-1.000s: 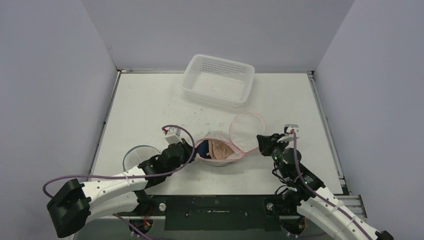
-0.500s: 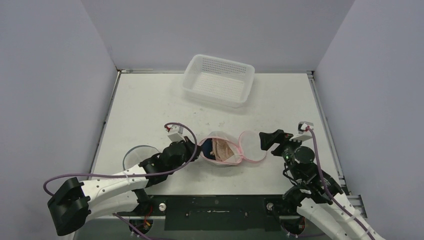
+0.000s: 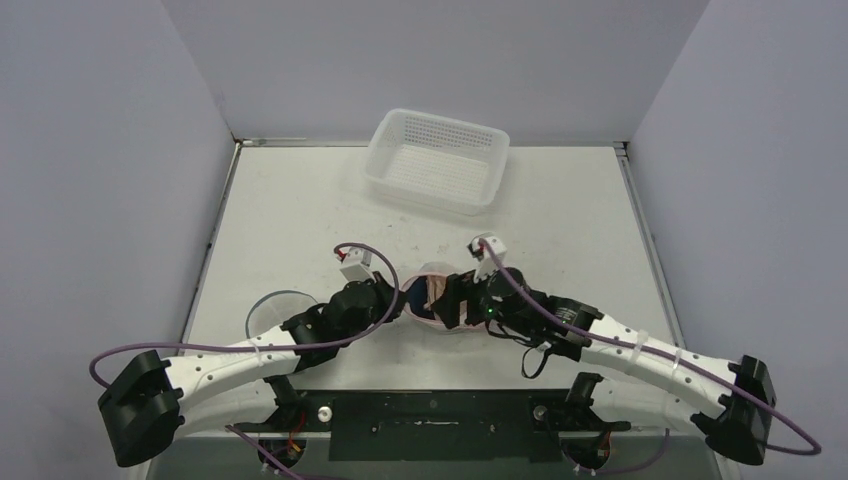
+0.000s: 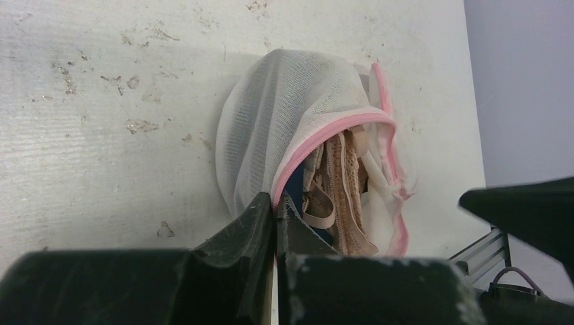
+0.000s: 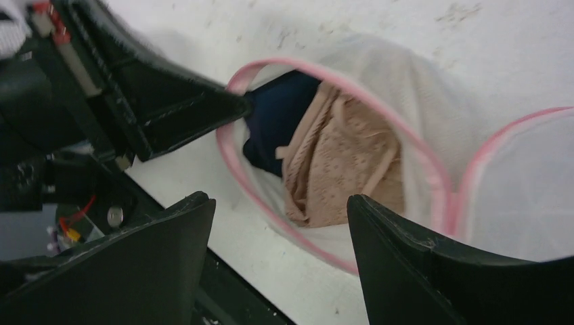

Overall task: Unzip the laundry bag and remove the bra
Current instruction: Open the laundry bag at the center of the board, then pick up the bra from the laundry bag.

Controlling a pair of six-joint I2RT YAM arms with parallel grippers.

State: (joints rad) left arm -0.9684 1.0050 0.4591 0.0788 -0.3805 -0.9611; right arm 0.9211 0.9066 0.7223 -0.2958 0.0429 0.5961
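while the left gripper (image 4: pixel 275 211) pinches the laundry bag (image 4: pixel 284 108) by its rim, the right gripper (image 5: pixel 277 203) gapes open over the beige bra (image 5: pixel 338 159).

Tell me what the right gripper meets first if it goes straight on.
Probably the beige bra in the open laundry bag, dead ahead of the right gripper; depth is unclear.

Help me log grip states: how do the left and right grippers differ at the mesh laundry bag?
The left gripper has its jaws shut, pinching the pink rim of the white mesh laundry bag; the right gripper has its jaws wide open, holding nothing. The left gripper sits at the bag's edge, while the right gripper hangs over the opening, above the beige lace bra. Both are at the same unzipped bag.
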